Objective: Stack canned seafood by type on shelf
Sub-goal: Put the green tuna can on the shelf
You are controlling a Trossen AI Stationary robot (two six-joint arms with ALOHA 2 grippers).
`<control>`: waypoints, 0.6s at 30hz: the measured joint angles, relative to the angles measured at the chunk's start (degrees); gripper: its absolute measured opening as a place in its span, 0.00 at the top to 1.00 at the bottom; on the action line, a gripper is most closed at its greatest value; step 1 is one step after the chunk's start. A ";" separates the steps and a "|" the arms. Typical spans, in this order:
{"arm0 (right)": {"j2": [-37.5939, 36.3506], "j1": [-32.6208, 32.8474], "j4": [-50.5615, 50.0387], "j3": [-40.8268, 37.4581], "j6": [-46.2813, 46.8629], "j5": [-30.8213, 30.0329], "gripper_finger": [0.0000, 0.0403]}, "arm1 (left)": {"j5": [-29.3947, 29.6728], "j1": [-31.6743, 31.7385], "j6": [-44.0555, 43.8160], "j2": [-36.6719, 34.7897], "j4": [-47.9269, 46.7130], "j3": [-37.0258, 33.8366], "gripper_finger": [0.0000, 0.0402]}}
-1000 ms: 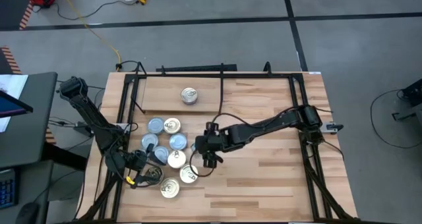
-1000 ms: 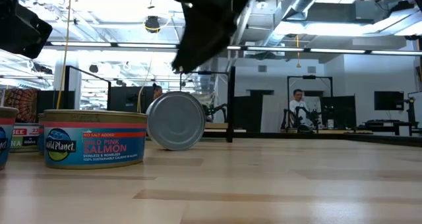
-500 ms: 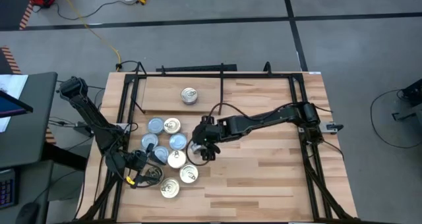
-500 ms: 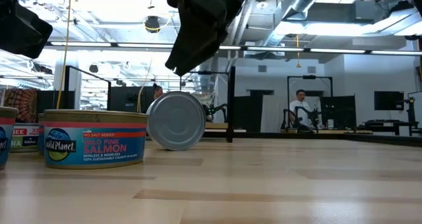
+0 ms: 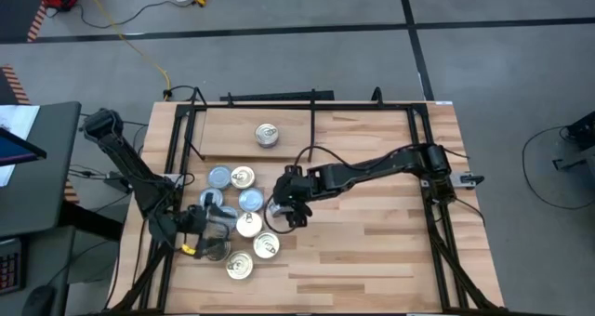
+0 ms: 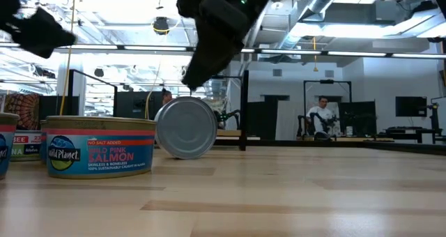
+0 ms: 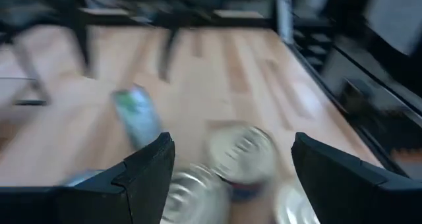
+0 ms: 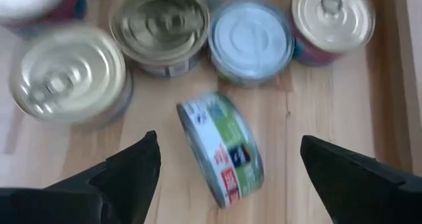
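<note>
Several flat round tins lie clustered on the wood near the table's left side, some bluish-grey on top, others shiny gold. One green-labelled tin stands on its rim, also seen in the low view. A single tin rests flat on the shelf, left of the divider rod. My right gripper hangs open above the rim-standing tin, its fingers either side of it. My left gripper is open over the cluster's left part.
Black frame rails run along both sides of the wood, and the divider rod stands at the far middle. A salmon tin sits close to the low camera. Bare wood stretches right of the cluster. People sit in the room behind.
My right gripper moved toward the table's left and a little toward the far edge, ending over the tin that stands on its rim, then held still. My left gripper shifted slightly toward the cluster and turned. The tins stayed in place.
</note>
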State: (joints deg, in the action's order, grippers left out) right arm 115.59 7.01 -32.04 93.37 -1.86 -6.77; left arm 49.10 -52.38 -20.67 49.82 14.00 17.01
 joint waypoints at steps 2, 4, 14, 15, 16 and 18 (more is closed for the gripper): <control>0.07 -0.15 -1.65 -0.12 0.11 -0.78 0.04 | 0.79 2.83 0.10 0.13 -0.74 0.75 0.28; -0.09 -0.40 -3.45 -0.08 0.44 -0.89 0.04 | -0.94 6.75 0.59 0.90 -0.95 1.86 0.28; -4.02 -1.84 -20.35 -0.85 6.93 -3.90 0.10 | -9.48 23.02 2.99 11.29 4.14 3.93 0.28; -5.09 -1.92 -20.04 -1.99 6.58 -4.27 0.11 | -11.43 24.78 3.56 12.71 5.77 4.05 0.28; -6.22 -2.25 -19.91 -3.21 6.33 -4.94 0.12 | -13.68 26.46 3.74 14.24 6.65 4.53 0.28; -9.53 -2.88 -18.39 -6.89 6.33 -5.52 0.15 | -16.34 29.50 3.66 17.41 6.72 6.64 0.28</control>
State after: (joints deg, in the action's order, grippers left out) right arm 106.06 4.13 -50.44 86.48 4.47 -12.29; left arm 32.76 -22.88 -17.01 67.23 20.72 23.66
